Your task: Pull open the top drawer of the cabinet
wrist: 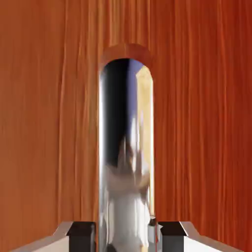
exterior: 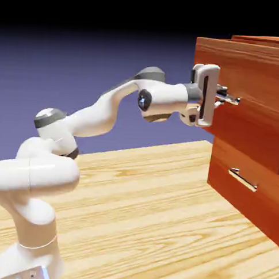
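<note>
Item: one white arm [exterior: 45, 174], jointed, its base at the exterior view's lower left, reaching up and to the right; I have it on my remote feed.
Item: my gripper [exterior: 229, 100], held out level at the cabinet [exterior: 254, 90], its two fingers closed on the bar handle [wrist: 125, 172], one on each side.
Item: the top drawer [exterior: 252, 122], at the exterior view's upper right, glossy reddish-brown, its front standing forward of the one below.
Item: the lower drawer [exterior: 231, 195], beneath, with a silver handle [exterior: 243, 179] of its own, well apart from my fingers.
Item: one table [exterior: 144, 211], pale wood grain, under all.
</note>
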